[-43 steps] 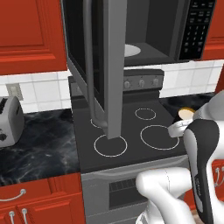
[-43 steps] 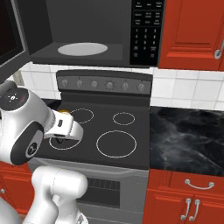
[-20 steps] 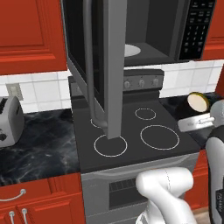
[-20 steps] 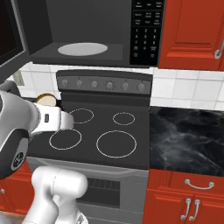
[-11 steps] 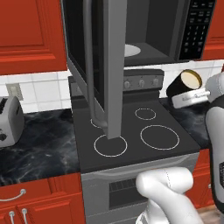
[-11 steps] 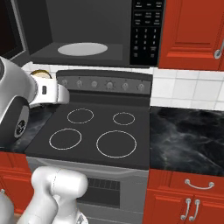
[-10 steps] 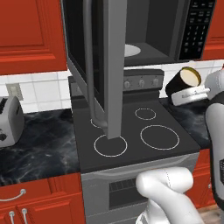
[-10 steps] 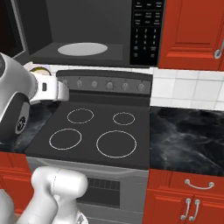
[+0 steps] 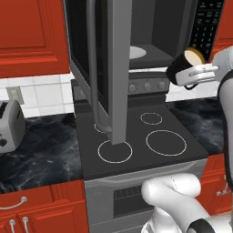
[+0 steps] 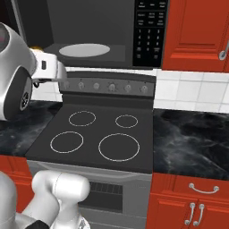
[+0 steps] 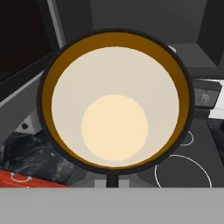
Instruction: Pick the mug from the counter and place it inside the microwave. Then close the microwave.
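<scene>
Mug (image 9: 187, 66) tilted in tool (image 9: 193, 75); mouth faces hand camera.

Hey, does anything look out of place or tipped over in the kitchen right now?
Only the mug: it hangs in the air above the stove's right side, tipped with its mouth slanted, carried by the gripper. The microwave door stands wide open over the stovetop. Nothing is spilled.

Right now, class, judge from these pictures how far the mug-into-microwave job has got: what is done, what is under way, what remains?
Done: the mug is off the counter, gripped by the shut gripper. Under way: it hangs tilted in the air beside the open microwave, above the stovetop. Left: set it on the white plate inside, release, then swing the door closed.
</scene>
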Controlling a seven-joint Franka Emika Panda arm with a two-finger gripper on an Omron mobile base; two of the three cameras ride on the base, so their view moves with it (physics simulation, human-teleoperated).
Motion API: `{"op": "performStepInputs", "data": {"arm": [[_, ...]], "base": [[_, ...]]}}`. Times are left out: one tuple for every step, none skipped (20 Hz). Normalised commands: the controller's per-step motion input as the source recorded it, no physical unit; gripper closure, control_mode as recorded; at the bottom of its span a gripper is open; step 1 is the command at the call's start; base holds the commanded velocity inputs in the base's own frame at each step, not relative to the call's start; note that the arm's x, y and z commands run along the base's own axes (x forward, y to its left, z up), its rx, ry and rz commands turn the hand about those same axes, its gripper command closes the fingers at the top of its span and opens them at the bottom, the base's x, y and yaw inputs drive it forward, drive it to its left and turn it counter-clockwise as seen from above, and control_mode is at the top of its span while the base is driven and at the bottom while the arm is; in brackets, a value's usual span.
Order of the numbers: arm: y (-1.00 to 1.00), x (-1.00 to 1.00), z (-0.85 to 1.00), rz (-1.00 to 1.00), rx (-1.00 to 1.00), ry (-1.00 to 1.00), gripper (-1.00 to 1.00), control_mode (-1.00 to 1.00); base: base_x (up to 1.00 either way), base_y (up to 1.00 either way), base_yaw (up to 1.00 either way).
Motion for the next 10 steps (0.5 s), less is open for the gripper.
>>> {"op": "performStepInputs", "data": {"arm": [[0.24, 0.34, 0.44, 0.0, 0.02, -0.02, 1.0, -1.0], [0.25, 0.34, 0.46, 0.0, 0.0, -0.02, 1.0, -1.0], [0.23, 0.38, 0.41, 0.0, 0.0, 0.0, 1.0, -1.0], [0.22, 0.41, 0.34, 0.0, 0.0, 0.0, 1.0, -1.0], [0.22, 0.39, 0.24, 0.0, 0.0, 0.0, 1.0, -1.0], [0.21, 0.32, 0.09, 0.0, 0.0, 0.0, 1.0, -1.0], [0.13, 0.26, 0.0, -0.06, 0.0, -0.01, 1.0, -1.0], [0.12, 0.29, 0.0, -0.07, 0.0, -0.02, 1.0, -1.0], [0.05, 0.37, 0.0, -0.07, -0.02, -0.02, 1.0, -1.0], [0.04, 0.41, 0.0, -0.06, -0.04, -0.01, 1.0, -1.0]], "base": [[0.0, 0.0, 0.0], [0.0, 0.0, 0.0], [0.0, 0.0, 0.0], [0.0, 0.0, 0.0], [0.0, 0.0, 0.0], [0.0, 0.0, 0.0], [0.0, 0.0, 0.0], [0.0, 0.0, 0.0], [0.0, 0.0, 0.0], [0.0, 0.0, 0.0]]}}
